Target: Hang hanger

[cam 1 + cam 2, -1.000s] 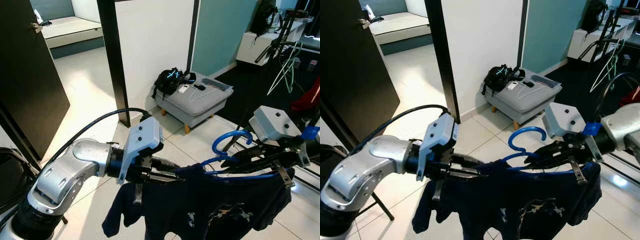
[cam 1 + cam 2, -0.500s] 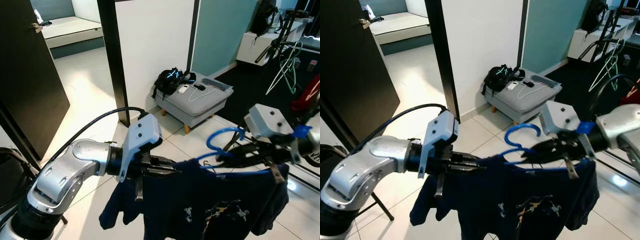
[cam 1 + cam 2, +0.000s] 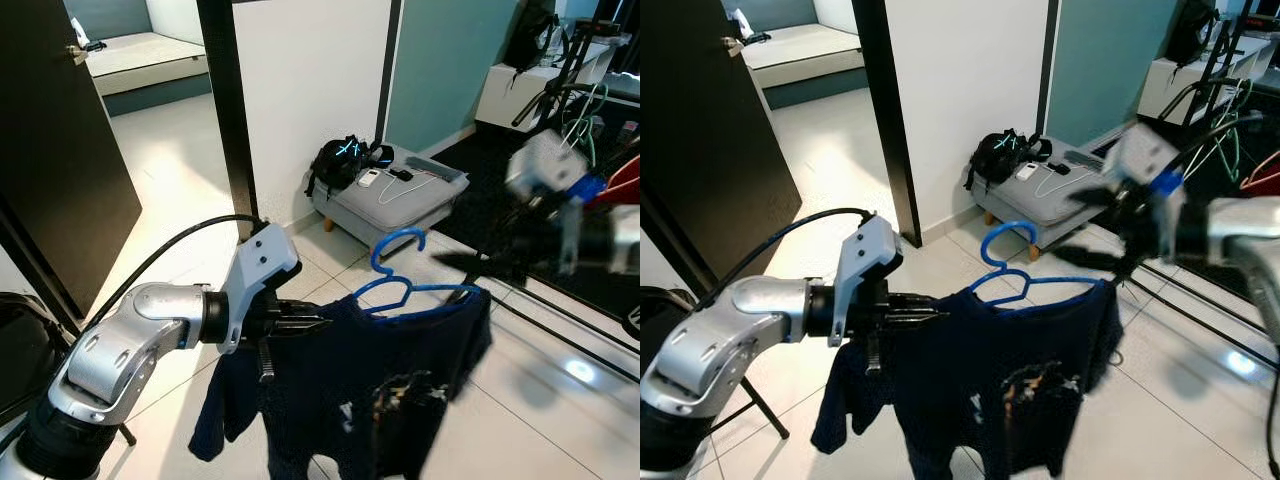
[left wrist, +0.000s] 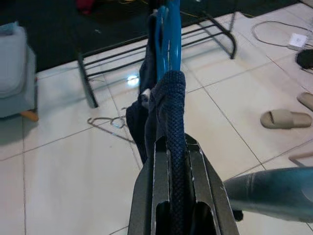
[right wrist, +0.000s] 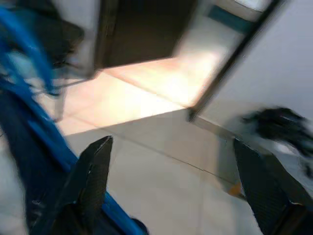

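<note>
Open tiled floor [image 3: 180, 180], footstool [image 3: 395, 205] ahead

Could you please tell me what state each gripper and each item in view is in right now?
left gripper: shut on the shirt's shoulder.
right gripper: open, fingers wide apart, blurred.
blue hanger: inside the shirt, hook up, not yet hung.
dark shirt: draped on the hanger, dangling above the floor.
black bag: resting on the grey footstool.
dark door: open.

Left pincer [image 3: 300, 325] of bent silver left arm clamped shut; right pincer [image 5: 171, 181] spread wide, silver arm raised, blurred.
</note>
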You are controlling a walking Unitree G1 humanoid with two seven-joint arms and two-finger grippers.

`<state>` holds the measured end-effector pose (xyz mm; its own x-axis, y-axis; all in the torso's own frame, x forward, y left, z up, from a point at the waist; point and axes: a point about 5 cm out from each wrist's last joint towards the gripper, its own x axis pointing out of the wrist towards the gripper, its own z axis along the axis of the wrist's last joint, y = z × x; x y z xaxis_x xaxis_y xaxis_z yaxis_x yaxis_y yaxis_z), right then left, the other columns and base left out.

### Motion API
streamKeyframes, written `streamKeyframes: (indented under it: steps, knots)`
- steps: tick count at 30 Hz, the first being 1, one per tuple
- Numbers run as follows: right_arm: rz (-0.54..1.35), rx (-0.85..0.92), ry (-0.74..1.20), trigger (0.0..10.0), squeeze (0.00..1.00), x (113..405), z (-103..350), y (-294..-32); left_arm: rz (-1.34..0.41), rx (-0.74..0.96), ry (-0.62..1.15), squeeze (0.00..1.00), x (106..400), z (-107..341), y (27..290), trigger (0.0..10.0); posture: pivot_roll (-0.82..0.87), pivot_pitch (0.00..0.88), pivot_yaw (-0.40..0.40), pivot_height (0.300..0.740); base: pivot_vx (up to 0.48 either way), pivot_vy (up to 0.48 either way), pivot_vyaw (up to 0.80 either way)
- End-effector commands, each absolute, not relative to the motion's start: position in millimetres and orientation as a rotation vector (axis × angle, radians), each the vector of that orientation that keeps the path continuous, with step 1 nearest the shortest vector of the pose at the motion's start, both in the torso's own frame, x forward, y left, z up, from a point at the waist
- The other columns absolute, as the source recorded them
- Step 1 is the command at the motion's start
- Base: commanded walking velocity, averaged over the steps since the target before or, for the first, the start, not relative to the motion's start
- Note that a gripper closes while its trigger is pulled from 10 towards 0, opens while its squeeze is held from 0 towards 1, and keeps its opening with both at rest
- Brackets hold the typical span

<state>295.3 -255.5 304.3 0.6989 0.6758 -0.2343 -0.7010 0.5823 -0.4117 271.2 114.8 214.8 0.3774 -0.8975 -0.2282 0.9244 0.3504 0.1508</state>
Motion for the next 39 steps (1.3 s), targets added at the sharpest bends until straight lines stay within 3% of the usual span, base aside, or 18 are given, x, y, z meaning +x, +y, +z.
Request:
streamKeyframes:
  steps: [1, 4, 5, 6, 8, 16, 17, 18, 19, 21, 22, 23, 32, 39]
  knots:
    - [0.539, -0.359, 0.007, 10.0, 1.00, 297, 305, -290, -1.070, 0.267, 0.064, 0.00, 277, 223, 131, 0.0, -0.06, 0.000, 0.002, 0.740, 0.000, 0.000, 0.00]
    - [0.453, -0.244, -0.028, 10.0, 0.98, 298, 302, -299, -1.045, 0.245, 0.042, 0.00, 278, 226, 131, 0.0, -0.07, 0.000, 0.003, 0.740, 0.000, 0.000, 0.00]
    - [0.387, -0.082, -0.049, 10.0, 0.00, 300, 293, -302, -1.023, 0.218, 0.010, 0.00, 279, 231, 129, 0.0, -0.07, 0.000, 0.004, 0.740, 0.000, 0.000, 0.00]
    - [0.387, -0.082, -0.049, 10.0, 0.00, 300, 293, -302, -1.023, 0.218, 0.010, 0.00, 279, 231, 129, 0.0, -0.07, 0.000, 0.004, 0.740, 0.000, 0.000, 0.00]
    - [0.345, 0.218, -0.010, 10.0, 0.00, 305, 254, -289, -0.981, 0.145, -0.075, 0.00, 281, 241, 118, 0.0, -0.07, 0.000, 0.006, 0.740, 0.000, 0.000, 0.00]
    - [0.341, 0.457, 0.013, 10.0, 0.00, 312, 216, -257, -0.986, 0.014, -0.170, 0.00, 275, 251, 98, 0.0, -0.07, 0.000, 0.005, 0.740, 0.000, 0.000, 0.00]
    - [0.351, 0.502, 0.009, 10.0, 0.00, 315, 214, -250, -0.993, -0.007, -0.188, 0.00, 272, 254, 94, 1.5, -0.06, 0.000, 0.005, 0.740, 0.000, 0.000, 0.00]
    - [0.355, 0.534, -0.003, 10.0, 0.00, 318, 214, -246, -0.997, -0.018, -0.200, 0.00, 270, 255, 92, 6.5, -0.06, 0.000, 0.001, 0.740, 0.000, 0.000, 0.00]
    - [0.355, 0.534, -0.003, 10.0, 0.00, 318, 214, -246, -0.997, -0.018, -0.200, 0.00, 270, 255, 92, 6.5, -0.06, 0.000, 0.001, 0.740, 0.000, 0.000, 0.00]
    - [0.327, 0.602, -0.042, 10.0, 0.00, 322, 219, -246, -0.994, -0.023, -0.211, 0.00, 269, 257, 91, 9.3, -0.06, 0.000, -0.001, 0.740, 0.000, 0.000, 0.00]
    - [0.327, 0.602, -0.042, 10.0, 0.00, 322, 219, -246, -0.994, -0.023, -0.211, 0.00, 269, 257, 91, 9.3, -0.06, 0.000, -0.001, 0.740, 0.000, 0.000, 0.00]
    - [0.309, 0.645, -0.062, 10.0, 0.00, 323, 224, -247, -0.991, -0.026, -0.213, 0.00, 269, 258, 91, 9.9, -0.06, 0.000, -0.002, 0.740, 0.000, 0.000, 0.00]
    - [0.274, 0.822, -0.156, 10.0, 0.00, 321, 244, -249, -0.986, -0.033, -0.209, 0.00, 266, 258, 85, 10.0, -0.07, 0.000, -0.001, 0.740, 0.000, 0.000, 0.00]
    - [0.239, 0.810, -0.120, 10.0, 0.00, 323, 244, -248, -0.990, -0.037, -0.212, 0.00, 265, 259, 82, 9.8, -0.07, 0.000, -0.003, 0.740, 0.000, 0.000, 0.00]
